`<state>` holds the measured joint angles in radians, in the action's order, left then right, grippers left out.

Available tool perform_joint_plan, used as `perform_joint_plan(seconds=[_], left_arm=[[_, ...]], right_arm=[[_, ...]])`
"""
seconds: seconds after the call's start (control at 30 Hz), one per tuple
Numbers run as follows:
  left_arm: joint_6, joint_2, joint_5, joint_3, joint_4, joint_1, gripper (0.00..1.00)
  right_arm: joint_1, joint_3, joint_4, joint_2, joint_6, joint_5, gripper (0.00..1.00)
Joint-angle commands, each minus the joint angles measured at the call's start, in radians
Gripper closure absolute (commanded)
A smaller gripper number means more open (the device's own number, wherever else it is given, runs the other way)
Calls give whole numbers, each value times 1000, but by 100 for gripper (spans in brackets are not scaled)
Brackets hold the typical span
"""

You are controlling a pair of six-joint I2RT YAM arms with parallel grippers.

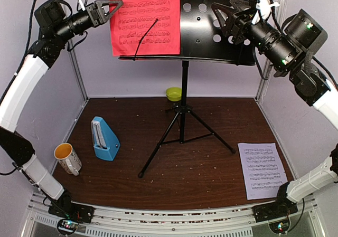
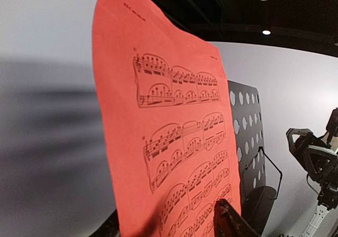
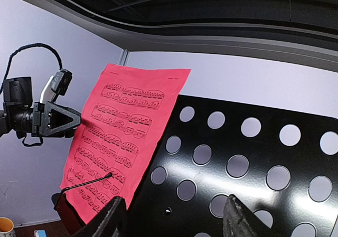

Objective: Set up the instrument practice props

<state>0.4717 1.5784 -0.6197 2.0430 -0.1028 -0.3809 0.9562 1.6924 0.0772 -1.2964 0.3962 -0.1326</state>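
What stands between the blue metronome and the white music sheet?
The black music stand: its tripod legs spread between the blue metronome and the white music sheet, clear in the top view.

This looks like a robot test cell in a lab: plain pale panels (image 1: 132, 73) on metal posts (image 1: 80, 73) close in a brown table (image 1: 211, 168). Two cabled arms are bolted to a rail (image 1: 169, 216) at its near edge (left arm (image 1: 21, 89), right arm (image 1: 311, 181)). A dark ceiling with spot lamps (image 2: 266, 32) is above.

Left arm (image 1: 21, 84), right arm (image 1: 296, 41) raised, jaws apart
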Motion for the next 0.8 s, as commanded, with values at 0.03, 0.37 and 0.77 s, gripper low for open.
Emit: perform_joint_plan(seconds=[0.03, 0.37, 0.77], left_arm=[[-79, -12, 44, 35, -56, -11, 46], [-142, -121, 192, -32, -126, 47, 3], [-139, -371, 297, -339, -173, 80, 2]], right_arm=[[4, -7, 5, 11, -7, -12, 37], [5, -17, -42, 57, -65, -71, 34], [-30, -93, -454, 244, -492, -409, 20]])
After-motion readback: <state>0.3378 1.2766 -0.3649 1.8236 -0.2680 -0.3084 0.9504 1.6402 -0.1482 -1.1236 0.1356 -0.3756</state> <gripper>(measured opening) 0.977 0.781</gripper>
